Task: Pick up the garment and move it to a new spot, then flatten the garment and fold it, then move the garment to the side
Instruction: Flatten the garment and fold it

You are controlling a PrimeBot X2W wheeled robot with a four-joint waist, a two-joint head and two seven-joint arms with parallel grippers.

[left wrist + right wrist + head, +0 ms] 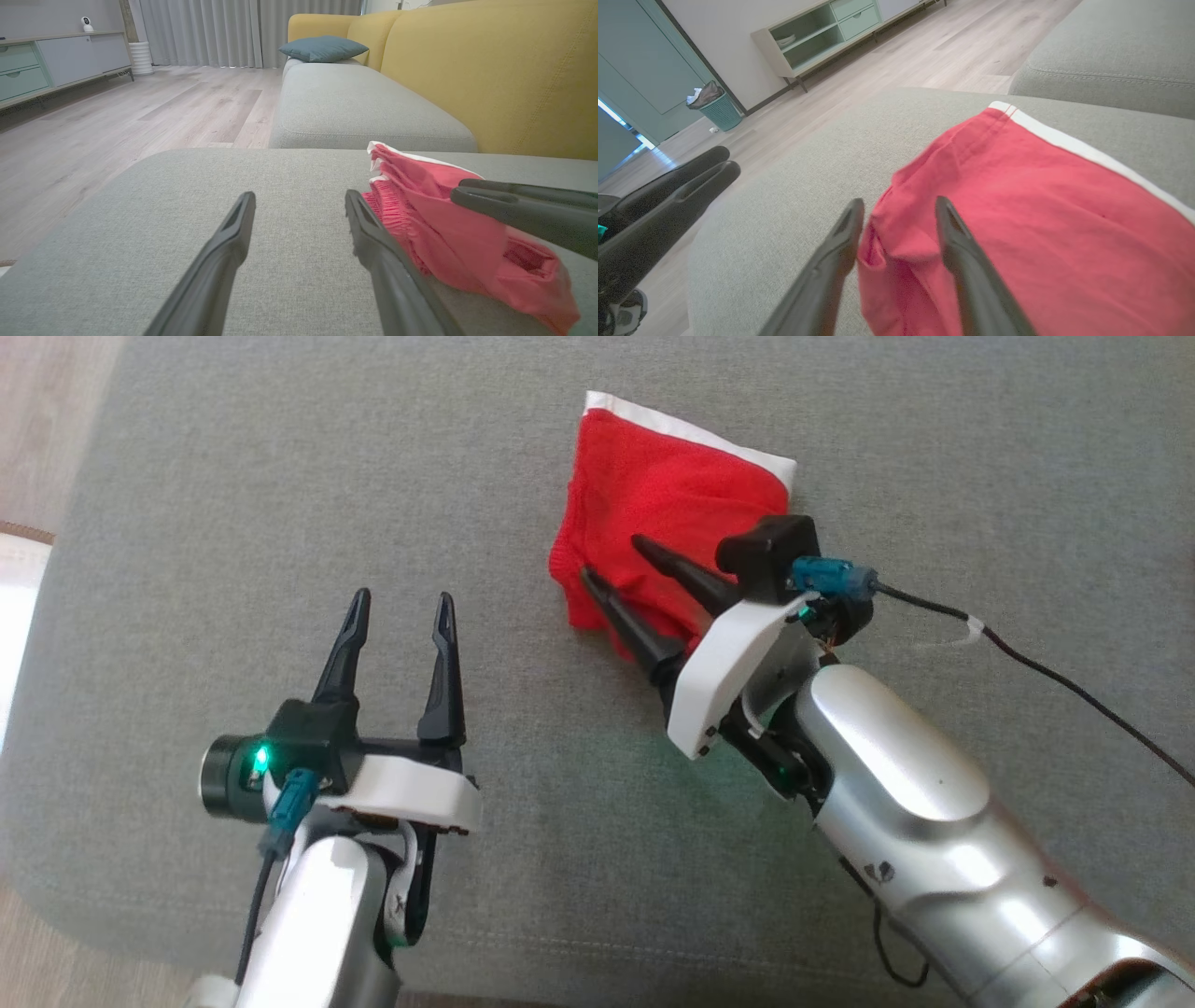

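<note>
Folded red garment (672, 485) lay on the grey cushion (280, 476). Right hand (611, 555) stood open astride its near corner; left hand (403, 595) open, apart. Risk: a finger snagging fabric on withdrawal, undoing the fold.

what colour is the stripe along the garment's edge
White stripe on the red garment; clearest in the right wrist view.

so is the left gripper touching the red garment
Apart. The head view shows a strip of bare grey cushion between the open left gripper and the garment.
</note>
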